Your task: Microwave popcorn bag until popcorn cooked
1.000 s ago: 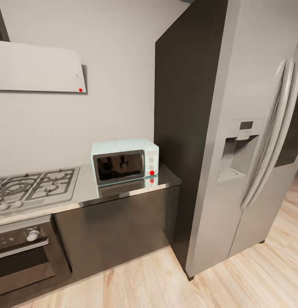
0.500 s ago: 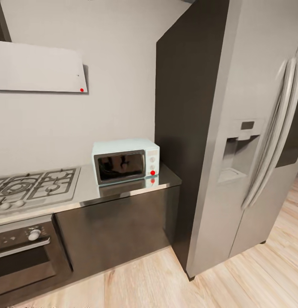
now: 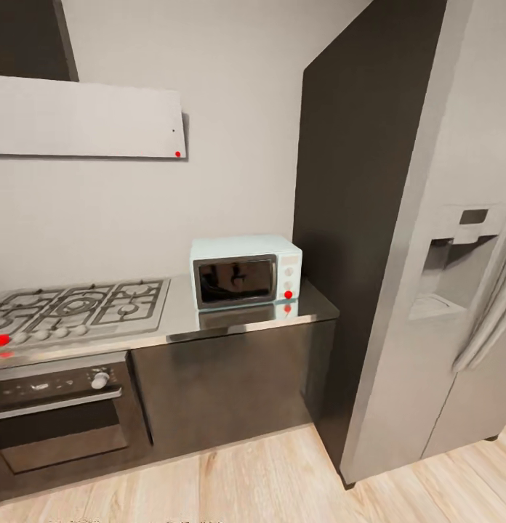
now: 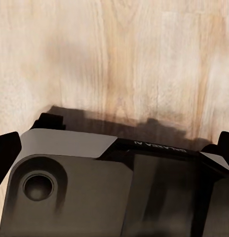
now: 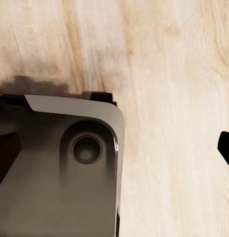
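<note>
— Nearest first: what of the arms?

— Hanging low over the plank floor [image 4: 144,49], pointing straight down beside the robot's own grey base [image 4: 70,187]; probably tucked there to keep clear while driving

— And the left gripper [image 4: 114,153]?

— Spread wide, dark fingertips [image 4: 6,153] at opposite edges of the wrist view, nothing between them. Same for the right gripper [image 5: 117,153]: splayed and empty, ready for a pickup but carrying nothing

— So no popcorn bag in hand?

— None, and no telling from here where it sits. Looks like the travelling stage, with the fetching not yet done

— Further out, then?

— Dark cabinet fronts [image 3: 224,378] and the built-in oven [image 3: 60,414] at the head view's left, under the gas hob [image 3: 78,309]. Above those, the grey metal bench [image 3: 238,323]

— And the microwave [image 3: 246,272]?

— Standing on the far right end of the bench, just beside the tall dark panel [image 3: 347,218] that flanks the fridge [image 3: 442,305]. Dark glass door [image 3: 235,280] closed and facing the room, two knobs [image 3: 288,272] and a red dot [image 3: 288,294] on the white panel at its right

— Sensible spot?

— Seems so: pushed back against the wall [image 3: 231,145] and clear of the burners, leaving a strip of bare bench in front for setting a bag down

— Beyond that?

— Just the pale hood [image 3: 86,116] on the wall above the hob
</note>
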